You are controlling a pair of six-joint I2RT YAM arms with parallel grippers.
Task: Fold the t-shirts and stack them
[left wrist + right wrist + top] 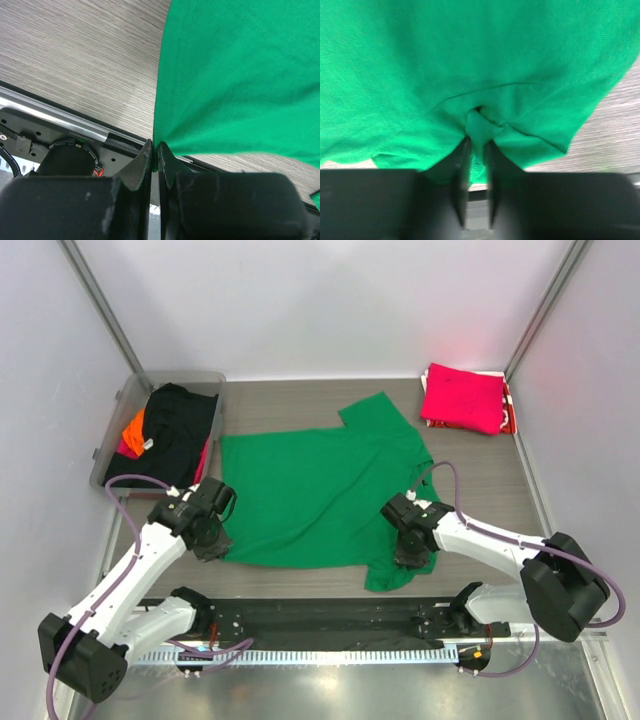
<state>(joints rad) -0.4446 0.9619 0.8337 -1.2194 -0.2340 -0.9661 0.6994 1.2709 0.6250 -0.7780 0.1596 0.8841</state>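
Observation:
A bright green t-shirt (310,495) lies spread flat in the middle of the table, one sleeve pointing to the back right. My left gripper (212,545) is at the shirt's near left corner; in the left wrist view it (155,150) is shut on the shirt's edge (235,75). My right gripper (412,558) is at the shirt's near right part. In the right wrist view its jaws (476,145) pinch a bunched fold of the green cloth (480,60). A folded magenta-pink t-shirt (462,397) lies at the back right. Black (180,425) and orange (135,428) t-shirts sit in the tub.
A clear plastic tub (115,430) stands at the back left, against the left wall. A black rail (320,615) with the arm bases runs along the near edge. Grey walls close in the left, back and right sides.

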